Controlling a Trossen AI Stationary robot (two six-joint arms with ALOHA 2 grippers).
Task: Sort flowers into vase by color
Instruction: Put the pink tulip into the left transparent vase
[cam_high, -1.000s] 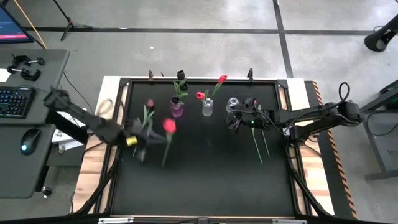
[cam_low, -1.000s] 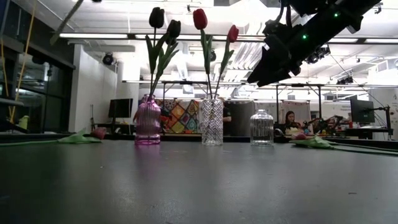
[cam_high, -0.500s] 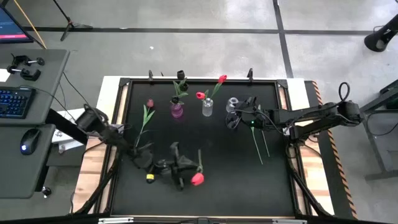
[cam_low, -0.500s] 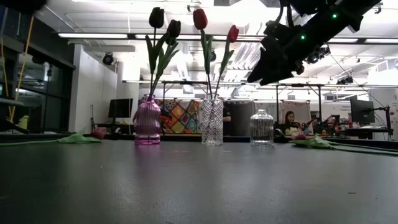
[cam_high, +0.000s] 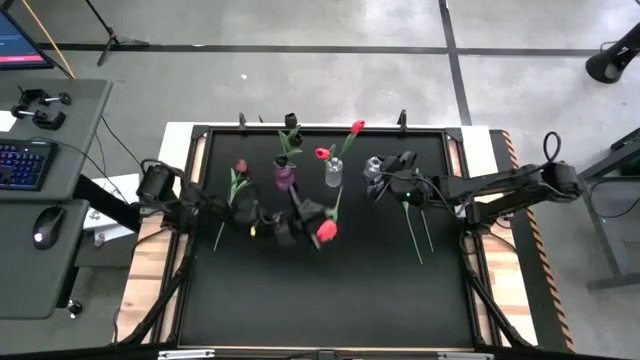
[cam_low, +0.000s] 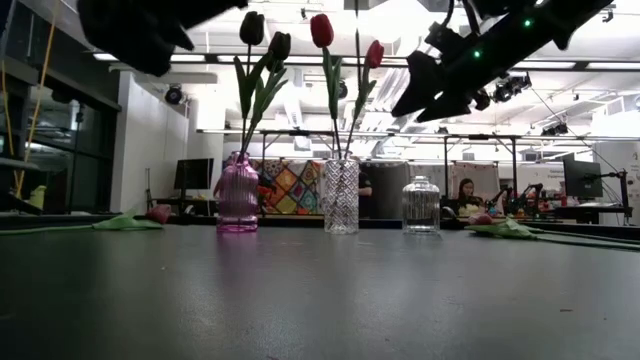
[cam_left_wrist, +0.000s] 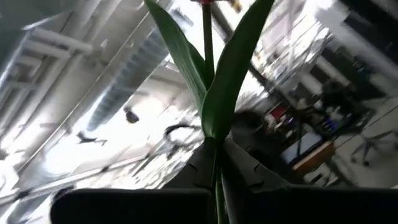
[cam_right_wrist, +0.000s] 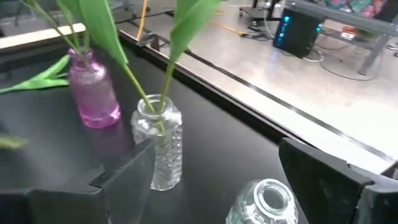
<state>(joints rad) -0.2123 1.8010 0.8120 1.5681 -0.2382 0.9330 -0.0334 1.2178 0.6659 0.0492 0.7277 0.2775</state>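
Observation:
My left gripper (cam_high: 306, 214) (cam_left_wrist: 214, 163) is shut on a red tulip (cam_high: 326, 230), lifted above the table's middle, just near of the vases. The pink vase (cam_high: 284, 178) (cam_right_wrist: 93, 93) holds dark tulips. The clear cut vase (cam_high: 333, 173) (cam_right_wrist: 160, 149) holds two red tulips. My right gripper (cam_high: 380, 180) (cam_right_wrist: 217, 186) is open, in the air beside the empty clear vase (cam_high: 373, 165) (cam_right_wrist: 267, 202). A pink tulip (cam_high: 238, 172) lies flat on the table's left. Two more flowers (cam_high: 412, 222) lie flat on the right. My left gripper pinches the red tulip's thin stem (cam_left_wrist: 216, 177) between its two fingers, just below where the leaves (cam_left_wrist: 230, 81) branch off. The flower is lifted clear of the table. Its head (cam_high: 326, 230) is toward the near side, and its bare stem end (cam_high: 337, 198) points toward the clear cut vase.
The three vases stand in a row near the table's far edge (cam_high: 320, 130). The black mat's near half (cam_high: 330, 300) is bare. A desk with keyboard and mouse (cam_high: 45, 225) stands left of the table. People sit in the room beyond (cam_low: 465, 192).
My left gripper swung with the red tulip from the table's left toward the near edge, then back toward the far edge and the vases. The flower turned about, so that its stem end now points at the clear cut vase. My right gripper shifted slightly toward the far edge.

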